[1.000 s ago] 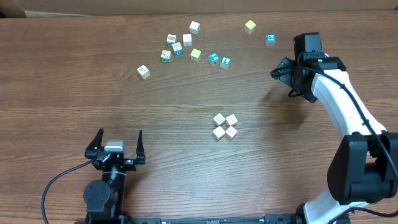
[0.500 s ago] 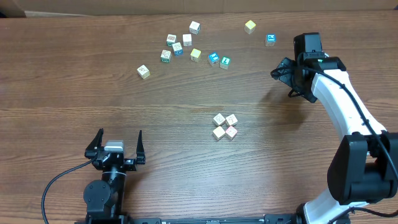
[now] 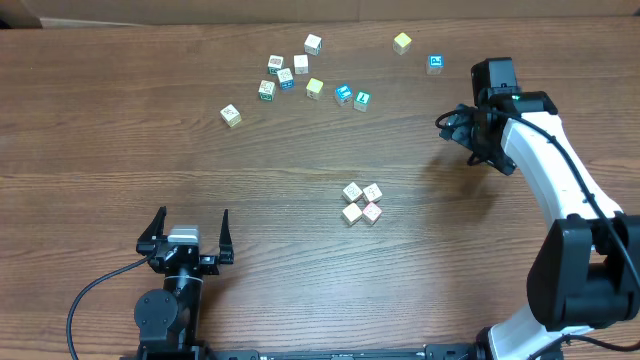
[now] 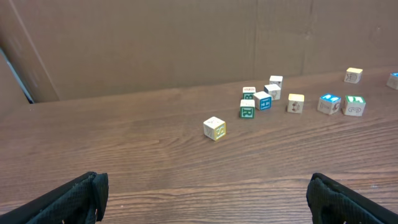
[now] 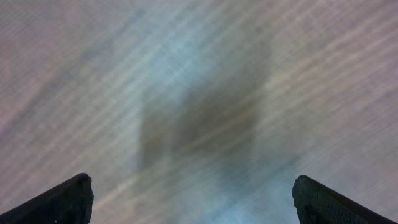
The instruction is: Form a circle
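The left gripper [image 3: 192,220] is held spread and empty. Loose cubes [image 3: 301,64] are scattered far off. The circle [image 3: 361,203], four pale cubes touching, lies centrally. The right gripper [image 3: 452,124], spread, is apparently between fetches; another cube must be approached next.

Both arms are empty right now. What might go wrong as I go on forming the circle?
1. The four small pale printed cubes sit packed together, so the wide-open right end effector could knock the neighbours when reaching for one.
2. The right wrist view shows only blurred brown wooden table and no cubes, so aiming from it is unreliable.
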{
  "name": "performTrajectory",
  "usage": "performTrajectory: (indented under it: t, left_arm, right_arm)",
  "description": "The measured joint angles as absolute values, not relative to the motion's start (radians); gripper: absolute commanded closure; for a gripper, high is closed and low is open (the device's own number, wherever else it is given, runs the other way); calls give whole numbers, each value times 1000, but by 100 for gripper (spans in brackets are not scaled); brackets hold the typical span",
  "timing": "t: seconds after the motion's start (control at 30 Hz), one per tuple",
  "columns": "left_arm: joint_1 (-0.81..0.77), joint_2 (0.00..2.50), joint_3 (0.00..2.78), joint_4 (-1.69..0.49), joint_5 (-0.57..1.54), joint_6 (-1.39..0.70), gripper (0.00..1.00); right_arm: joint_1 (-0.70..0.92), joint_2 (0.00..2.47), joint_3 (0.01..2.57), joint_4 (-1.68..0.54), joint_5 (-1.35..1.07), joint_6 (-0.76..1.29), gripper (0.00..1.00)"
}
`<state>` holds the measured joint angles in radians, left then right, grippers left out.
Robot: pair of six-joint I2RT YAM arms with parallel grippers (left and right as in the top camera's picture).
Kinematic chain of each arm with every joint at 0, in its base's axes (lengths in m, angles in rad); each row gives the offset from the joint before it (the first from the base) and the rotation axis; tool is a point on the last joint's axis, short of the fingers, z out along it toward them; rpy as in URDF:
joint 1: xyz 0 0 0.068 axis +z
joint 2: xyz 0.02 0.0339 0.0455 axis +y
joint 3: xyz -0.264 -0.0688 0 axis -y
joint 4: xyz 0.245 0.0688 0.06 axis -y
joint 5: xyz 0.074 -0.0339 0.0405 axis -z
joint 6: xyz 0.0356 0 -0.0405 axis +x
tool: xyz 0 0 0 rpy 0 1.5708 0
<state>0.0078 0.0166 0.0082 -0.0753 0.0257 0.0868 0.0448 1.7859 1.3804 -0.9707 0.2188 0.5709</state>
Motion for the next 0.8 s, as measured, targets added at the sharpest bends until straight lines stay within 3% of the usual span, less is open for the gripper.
performTrajectory:
  t: [0.23, 0.6, 0.8]
  left_arm:
    - [8, 17, 8, -75, 26, 87, 0]
    - [8, 17, 8, -75, 25, 87, 0]
    - [8, 17, 8, -75, 26, 87, 0]
  right_arm:
    - [45, 1680, 1314, -882, 240, 523, 0]
    - [45, 1576, 889, -417, 56, 257, 0]
    - [46, 1546, 793, -399, 10, 222, 0]
